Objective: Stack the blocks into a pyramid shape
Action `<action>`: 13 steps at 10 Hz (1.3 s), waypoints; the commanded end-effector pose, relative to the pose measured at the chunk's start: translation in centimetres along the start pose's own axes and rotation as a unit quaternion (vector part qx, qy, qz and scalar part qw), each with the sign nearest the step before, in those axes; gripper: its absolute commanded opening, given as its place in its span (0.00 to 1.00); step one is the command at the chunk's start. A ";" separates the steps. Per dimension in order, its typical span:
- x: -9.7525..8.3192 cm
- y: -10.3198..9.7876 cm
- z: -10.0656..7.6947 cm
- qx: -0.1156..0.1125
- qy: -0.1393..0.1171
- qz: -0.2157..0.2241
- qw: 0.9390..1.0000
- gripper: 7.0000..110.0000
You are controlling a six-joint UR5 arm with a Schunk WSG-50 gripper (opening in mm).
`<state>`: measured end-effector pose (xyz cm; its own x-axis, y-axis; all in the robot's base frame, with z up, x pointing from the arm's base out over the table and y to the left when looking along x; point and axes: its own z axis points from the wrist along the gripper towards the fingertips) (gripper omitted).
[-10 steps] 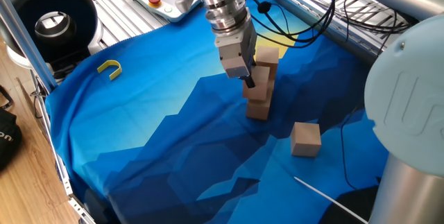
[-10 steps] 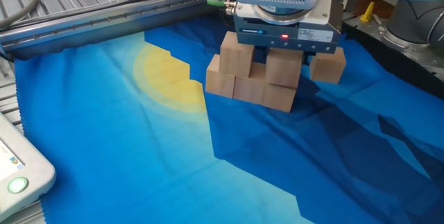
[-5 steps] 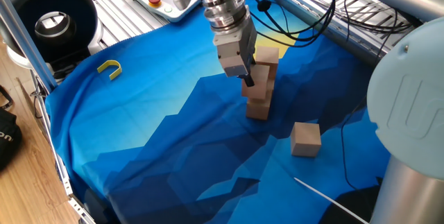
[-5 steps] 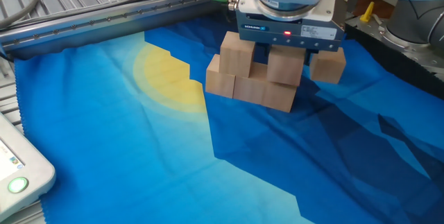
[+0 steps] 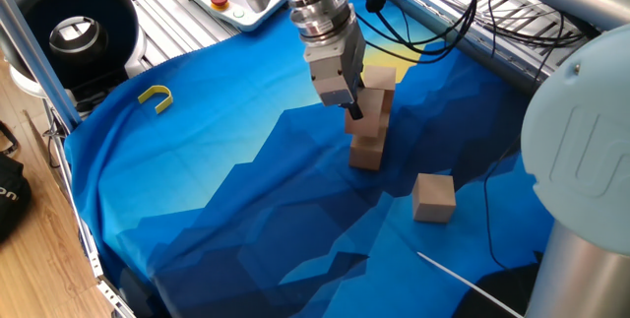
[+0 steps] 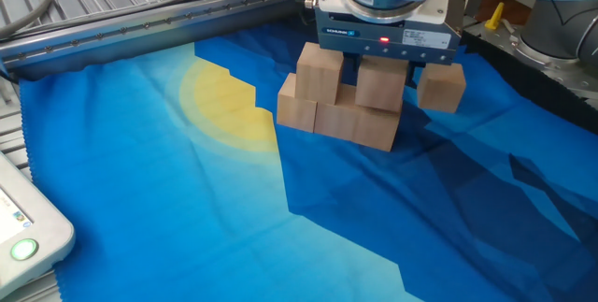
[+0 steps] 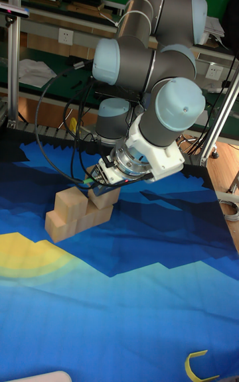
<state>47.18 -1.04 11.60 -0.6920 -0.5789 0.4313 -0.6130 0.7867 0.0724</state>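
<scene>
Showing a UR5 arm whose end effector (image 6: 378, 68) straddles the right-hand upper block (image 6: 380, 84) of a partly built pyramid (image 6: 341, 101) on the blue-and-yellow cloth (image 6: 187, 180) covering the desk. Whether the fingers grip this cube or have let go of it cannot be told, since the body of the tool hides the contact faces. Three wooden cubes form the bottom row, side by side and touching; two cubes sit on top of them, the left upper block (image 6: 319, 71) standing free of the tool. A sixth, loose block (image 5: 433, 197) lies alone on the cloth, well apart from the stack in one fixed view; in the other fixed view it appears behind the tool, at the right. A small yellow U-shaped piece (image 5: 156, 97) rests near the cloth's far edge, well away from all cubes.
</scene>
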 end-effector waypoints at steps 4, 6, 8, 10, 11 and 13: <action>-0.7 0.2 -0.3 -0.009 -0.012 0.003 1.000 0.00; -1.2 0.0 -0.5 -0.011 -0.020 0.002 1.000 0.00; -1.7 0.1 -0.7 -0.015 -0.026 0.001 1.000 0.00; -2.1 0.4 -0.7 -0.021 -0.033 0.004 0.999 0.00; -2.5 0.5 -0.7 -0.024 -0.042 0.003 0.999 0.00; -3.0 1.2 -0.8 -0.039 -0.051 0.018 0.998 0.00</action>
<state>48.63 0.66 11.22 -0.7267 -0.5783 0.3708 -0.5862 0.8034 0.1041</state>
